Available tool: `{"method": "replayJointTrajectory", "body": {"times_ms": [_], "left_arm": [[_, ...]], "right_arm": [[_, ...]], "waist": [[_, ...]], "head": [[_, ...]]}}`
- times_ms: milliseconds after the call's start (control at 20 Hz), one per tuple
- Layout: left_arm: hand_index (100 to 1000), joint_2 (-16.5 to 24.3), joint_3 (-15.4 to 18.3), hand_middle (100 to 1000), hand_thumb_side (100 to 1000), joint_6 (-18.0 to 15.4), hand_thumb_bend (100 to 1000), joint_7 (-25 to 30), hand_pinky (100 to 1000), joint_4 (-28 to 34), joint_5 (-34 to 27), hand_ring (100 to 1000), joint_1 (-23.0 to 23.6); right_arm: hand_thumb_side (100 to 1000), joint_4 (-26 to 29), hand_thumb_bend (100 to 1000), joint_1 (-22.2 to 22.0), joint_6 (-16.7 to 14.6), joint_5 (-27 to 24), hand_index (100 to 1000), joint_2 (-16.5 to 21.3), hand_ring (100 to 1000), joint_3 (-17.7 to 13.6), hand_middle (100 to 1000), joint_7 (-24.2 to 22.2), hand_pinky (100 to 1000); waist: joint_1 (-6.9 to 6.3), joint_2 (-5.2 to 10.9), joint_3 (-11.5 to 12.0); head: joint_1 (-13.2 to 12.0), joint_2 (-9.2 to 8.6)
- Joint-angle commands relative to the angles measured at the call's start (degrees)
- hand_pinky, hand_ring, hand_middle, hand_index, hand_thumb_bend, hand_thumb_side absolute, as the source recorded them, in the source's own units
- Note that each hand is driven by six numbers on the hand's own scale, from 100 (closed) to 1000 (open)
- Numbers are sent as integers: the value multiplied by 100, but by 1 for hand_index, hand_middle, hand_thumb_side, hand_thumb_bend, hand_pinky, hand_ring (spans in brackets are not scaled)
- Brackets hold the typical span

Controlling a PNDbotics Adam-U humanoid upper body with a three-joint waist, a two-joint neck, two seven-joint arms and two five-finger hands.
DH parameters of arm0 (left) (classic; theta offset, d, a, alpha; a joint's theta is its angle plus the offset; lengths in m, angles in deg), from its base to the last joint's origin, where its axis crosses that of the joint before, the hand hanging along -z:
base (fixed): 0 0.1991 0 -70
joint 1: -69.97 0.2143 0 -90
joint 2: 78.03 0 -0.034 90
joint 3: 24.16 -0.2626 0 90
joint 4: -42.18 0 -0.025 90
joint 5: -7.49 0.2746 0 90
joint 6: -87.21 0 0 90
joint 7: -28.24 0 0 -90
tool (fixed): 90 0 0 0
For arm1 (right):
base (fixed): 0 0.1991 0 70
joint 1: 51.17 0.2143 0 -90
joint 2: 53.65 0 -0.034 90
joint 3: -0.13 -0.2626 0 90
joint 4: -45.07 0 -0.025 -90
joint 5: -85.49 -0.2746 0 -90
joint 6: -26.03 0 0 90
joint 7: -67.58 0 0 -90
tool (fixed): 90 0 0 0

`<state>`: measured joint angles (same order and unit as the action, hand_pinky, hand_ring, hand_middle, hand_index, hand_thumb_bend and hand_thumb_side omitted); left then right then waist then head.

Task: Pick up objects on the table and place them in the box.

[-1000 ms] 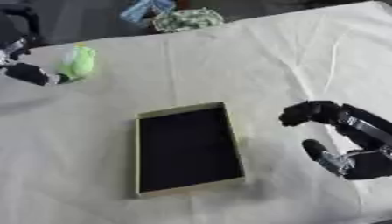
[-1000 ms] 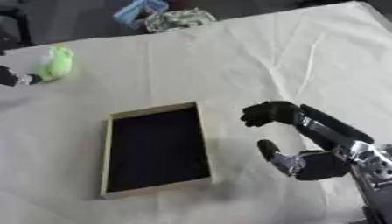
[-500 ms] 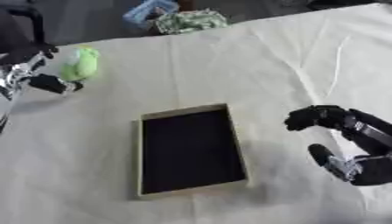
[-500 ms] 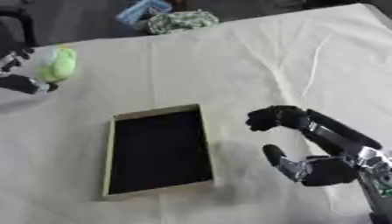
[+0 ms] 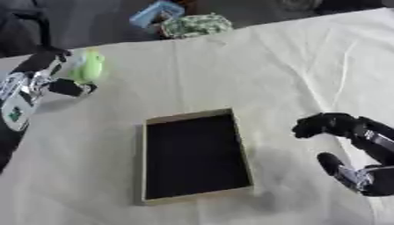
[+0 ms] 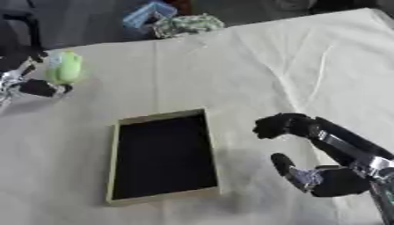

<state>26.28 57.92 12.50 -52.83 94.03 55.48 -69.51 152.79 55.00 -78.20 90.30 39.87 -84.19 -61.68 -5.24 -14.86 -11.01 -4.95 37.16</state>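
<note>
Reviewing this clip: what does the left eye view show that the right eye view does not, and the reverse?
Only the left eye view shows more of the robot's left forearm, silver with a green patch, at the picture's left edge. Only the right eye view shows more of the right arm, down to the lower right corner. Both share the shallow cardboard box with a dark inside, the light green rounded object next to the left hand, the right hand, the cream tablecloth and the blue and patterned things beyond the far edge.
</note>
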Motion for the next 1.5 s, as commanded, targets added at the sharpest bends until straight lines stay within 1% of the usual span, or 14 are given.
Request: {"method": "replayJointTrajectory", "body": {"times_ms": [50, 550, 600, 650, 750, 800, 1050, 1100, 1150, 1250, 1300, 1350, 1400, 1500], "left_arm": [[958, 67, 40, 824, 449, 140, 517, -303, 752, -11, 130, 809, -130], [936, -94, 91, 796, 450, 395, 408, -956, 726, -280, 336, 784, -136], [927, -108, 91, 789, 440, 404, 353, -998, 720, -305, 339, 777, -135], [920, -120, 88, 781, 433, 408, 320, -1026, 712, -333, 345, 769, -135], [881, -131, 88, 736, 400, 409, 192, -1093, 675, -362, 360, 728, -134], [851, -133, 89, 695, 374, 412, 107, -1139, 651, -368, 369, 688, -131], [718, -123, 95, 546, 286, 391, 100, -1421, 573, -352, 399, 556, -108], [712, -116, 100, 539, 285, 373, 100, -1480, 570, -331, 375, 550, -98], [647, -112, 114, 498, 294, 347, 100, -1577, 538, -285, 326, 521, -89], [600, -69, 134, 474, 321, 255, 100, -1859, 518, -125, 120, 505, -51], [600, -19, 124, 474, 321, 204, 100, -1996, 518, -18, 2, 505, -24], [579, 50, 113, 465, 325, 154, 100, -2105, 505, 113, -123, 500, -1], [576, 127, 99, 466, 326, 113, 100, -2168, 504, 268, -270, 502, 34], [577, 285, 36, 467, 324, 16, 100, -2100, 505, 645, -554, 503, 112]], "right_arm": [[513, 61, 100, 85, -15, -55, 918, 79, 790, -1, 789, -35, 798], [514, 63, 100, 134, -14, -78, 918, 71, 790, 17, 789, -72, 798], [514, 63, 100, 137, -14, -79, 918, 70, 790, 18, 789, -73, 798], [514, 62, 100, 139, -13, -80, 918, 69, 790, 17, 789, -75, 798], [515, 61, 100, 138, -12, -82, 918, 65, 790, 16, 789, -77, 798], [515, 59, 100, 137, -10, -82, 918, 64, 790, 14, 788, -77, 798], [514, 53, 100, 136, -7, -79, 919, 56, 790, 6, 788, -75, 798], [514, 50, 100, 135, -7, -77, 919, 53, 790, 3, 788, -74, 798], [514, 49, 100, 129, -7, -78, 919, 48, 790, -2, 788, -68, 799], [513, 46, 100, 119, -8, -71, 919, 40, 790, -15, 788, -59, 799], [513, 45, 100, 111, -8, -70, 919, 36, 790, -22, 788, -51, 799], [512, 42, 100, 100, -7, -67, 919, 36, 790, -29, 788, -44, 799], [512, 40, 100, 88, -8, -65, 919, 37, 790, -36, 788, -38, 799], [511, 34, 100, 66, -6, -54, 919, 37, 790, -49, 788, -28, 799]], "waist": [[15, 71, -23], [0, -1, -167], [1, -7, -174], [2, -14, -180], [3, -25, -186], [3, -29, -187], [10, -35, -175], [12, -34, -170], [17, -30, -160], [27, -21, -133], [32, -16, -119], [36, -6, -98], [39, 4, -76], [42, 23, -20]], "head": [[-38, -87], [-93, -134], [-96, -138], [-102, -141], [-106, -148], [-105, -150], [-79, -143], [-73, -139], [-68, -134], [-51, -125], [-37, -119], [-25, -107], [-15, -98], [12, -83]]}}
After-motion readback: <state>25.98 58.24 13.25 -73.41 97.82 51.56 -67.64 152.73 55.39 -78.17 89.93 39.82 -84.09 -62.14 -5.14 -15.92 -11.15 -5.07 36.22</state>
